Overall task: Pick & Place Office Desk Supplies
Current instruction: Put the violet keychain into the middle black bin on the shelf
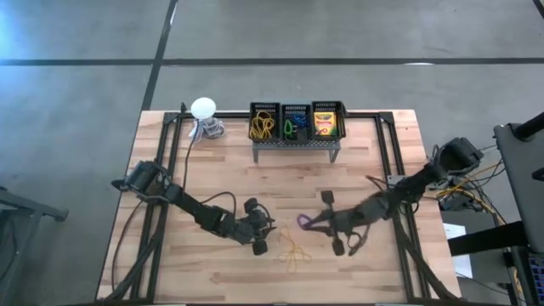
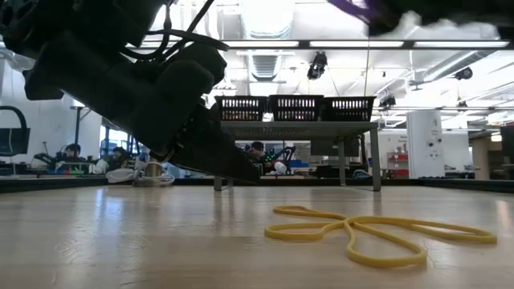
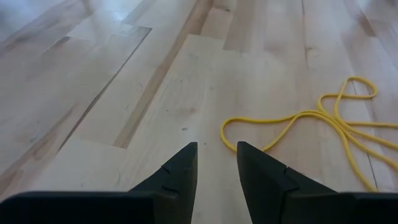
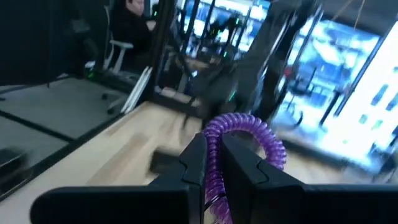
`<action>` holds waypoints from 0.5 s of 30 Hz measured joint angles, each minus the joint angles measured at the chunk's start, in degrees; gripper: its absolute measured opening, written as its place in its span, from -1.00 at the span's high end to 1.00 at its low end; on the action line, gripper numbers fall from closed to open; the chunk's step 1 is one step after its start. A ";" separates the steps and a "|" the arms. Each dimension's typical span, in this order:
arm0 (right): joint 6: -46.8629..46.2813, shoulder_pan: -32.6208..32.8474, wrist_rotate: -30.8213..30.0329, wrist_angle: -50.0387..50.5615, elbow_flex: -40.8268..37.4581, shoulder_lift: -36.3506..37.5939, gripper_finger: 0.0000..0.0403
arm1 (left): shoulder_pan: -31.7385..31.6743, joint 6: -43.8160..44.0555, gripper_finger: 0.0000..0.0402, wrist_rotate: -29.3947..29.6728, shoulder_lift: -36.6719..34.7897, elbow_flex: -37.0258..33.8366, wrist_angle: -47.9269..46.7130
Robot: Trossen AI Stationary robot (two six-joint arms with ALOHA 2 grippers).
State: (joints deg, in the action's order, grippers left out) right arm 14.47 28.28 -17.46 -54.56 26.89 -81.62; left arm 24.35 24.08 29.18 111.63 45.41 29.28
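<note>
Where the pale, long-grained planks of the wooden table (image 1: pixel 212 183) fill the lower centre of the high view, a tangle of thin yellow rubber bands (image 1: pixel 294 252) lies flat in loose loops; in the low view they look smooth and ribbon-like, resting on the wood. Just to their left, the left gripper (image 1: pixel 260 242) hovers low, its dark wedge-shaped fingers (image 3: pixel 177 174) parted by a narrow gap and grasping nothing, the bands lying a little ahead of the tips in the left wrist view. Right of centre, the right gripper (image 4: pixel 213 163) is lifted off the table and clenched on a purple coiled ring (image 4: pixel 242 140), a springy spiral cord whose ridged loop arches above the matte black fingers. Farther back, at upper centre of the high view, a grey perforated metal stand (image 1: pixel 295 150) carries three black mesh bins: more yellow bands, green and blue pieces, and a flat yellow-and-green crayon box (image 1: pixel 325 121). Left of it stands a smooth white ball-shaped object (image 1: pixel 203 108).
</note>
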 joint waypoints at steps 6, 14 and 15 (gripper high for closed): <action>3.95 -13.81 13.12 13.16 13.85 0.13 0.86 | -0.08 0.00 0.41 0.01 0.00 0.00 0.09; -0.03 -37.34 15.82 50.17 35.76 -0.20 0.86 | -0.08 -0.08 0.41 0.01 0.00 0.00 -0.53; -1.99 -40.23 15.83 54.12 37.60 -0.36 0.86 | -0.08 -0.09 0.41 0.01 0.00 0.00 -0.63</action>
State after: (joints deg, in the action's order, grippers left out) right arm 12.47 -11.95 -1.63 -0.44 64.49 -81.98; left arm 24.27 23.98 29.19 111.63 45.41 28.65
